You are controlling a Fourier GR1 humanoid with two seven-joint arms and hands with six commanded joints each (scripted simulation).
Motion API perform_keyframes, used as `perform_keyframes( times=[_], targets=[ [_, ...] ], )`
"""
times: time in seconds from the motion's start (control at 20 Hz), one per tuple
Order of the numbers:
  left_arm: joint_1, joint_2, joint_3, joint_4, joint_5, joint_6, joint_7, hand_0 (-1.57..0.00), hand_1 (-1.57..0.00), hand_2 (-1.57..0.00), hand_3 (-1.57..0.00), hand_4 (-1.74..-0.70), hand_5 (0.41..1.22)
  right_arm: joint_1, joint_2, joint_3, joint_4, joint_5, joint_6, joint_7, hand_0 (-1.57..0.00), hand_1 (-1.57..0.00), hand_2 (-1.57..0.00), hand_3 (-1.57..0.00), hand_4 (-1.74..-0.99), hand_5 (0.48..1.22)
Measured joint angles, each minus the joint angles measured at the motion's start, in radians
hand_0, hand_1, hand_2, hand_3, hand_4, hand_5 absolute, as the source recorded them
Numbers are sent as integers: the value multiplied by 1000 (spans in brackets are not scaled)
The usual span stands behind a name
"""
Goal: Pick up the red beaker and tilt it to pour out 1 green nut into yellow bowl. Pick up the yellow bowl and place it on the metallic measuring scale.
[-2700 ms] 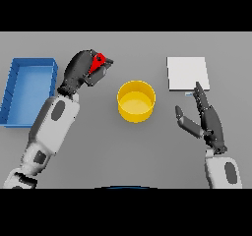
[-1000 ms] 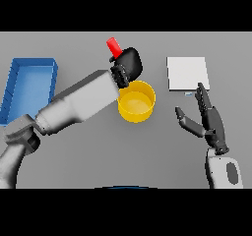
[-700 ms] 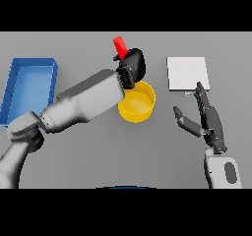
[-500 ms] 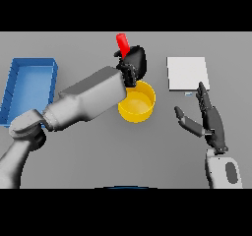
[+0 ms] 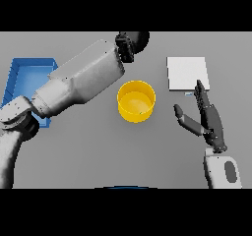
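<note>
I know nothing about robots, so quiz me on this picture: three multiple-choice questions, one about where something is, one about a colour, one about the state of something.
1. Where is the blue tray?
A. at the table's left side
B. beside the white scale
C. under the bowl

2. What colour is the bowl in the middle of the table?
A. green
B. yellow
C. red

3. How is the robot's right hand?
A. curled round the bowl
B. pressed flat on the scale
C. open, holding nothing

Answers:
1 A: the blue tray lies at the left, partly behind the left arm.
2 B: the bowl is yellow.
3 C: the right hand hangs with straight fingers to the right of the bowl and in front of the scale, touching neither.

The left hand is raised beyond the bowl.
</note>
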Motion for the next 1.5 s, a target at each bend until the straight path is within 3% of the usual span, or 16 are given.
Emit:
perform_keyframes(
  times=[0.05,0.15,0.3,0.35,0.55,0.75,1.0,1.15,1.3,1.5],
  targets=[
    [-45,15,31,24,3,9,20,-1571,-1378,-1366,-1212,-1679,1201,2,-5,-8,2,-15,11,-10,1,1,1,1,-1231,620],
    [-125,34,83,71,19,51,-5,-1571,-1447,-1440,-1341,-1596,1208,5,-7,-5,0,-20,19,-21,1,1,1,1,-1246,631],
    [-231,86,212,191,70,57,46,-1571,-1508,-1504,-1453,-1537,1214,1,-5,-1,11,-16,20,-19,1,1,1,1,-1274,642],
    [-240,94,239,213,87,62,46,-1571,-1520,-1517,-1477,-1578,1216,-6,-8,-2,18,-20,26,-12,1,1,1,1,-1281,644],
    [-239,219,545,357,325,73,170,-1571,-1550,-1549,-1440,-1674,1219,-20,-21,7,15,-7,29,-20,1,1,1,1,-1313,652],
    [-156,303,703,416,466,180,228,-1571,-1563,-1562,-1403,-1714,1220,-39,-31,16,40,17,31,-57,1,1,1,1,-1301,652],
    [-20,365,834,396,599,292,365,-1571,-1568,-1568,-1439,-1732,1221,-28,-7,26,33,12,23,-42,1,1,1,1,-1276,654],
    [97,368,886,387,673,336,436,-1571,-1570,-1569,-1503,-1736,1221,-26,-17,19,38,5,29,-31,1,1,1,1,-1285,663],
    [218,363,932,337,748,378,488,-1571,-1570,-1570,-1418,-1739,1221,-36,-27,16,49,4,37,-47,1,1,1,1,-1307,677],
    [378,349,990,224,851,417,550,-1571,-1571,-1571,-1508,-1740,1221,-31,-32,21,52,18,34,-60,1,1,1,1,-1304,700]
  ],
)
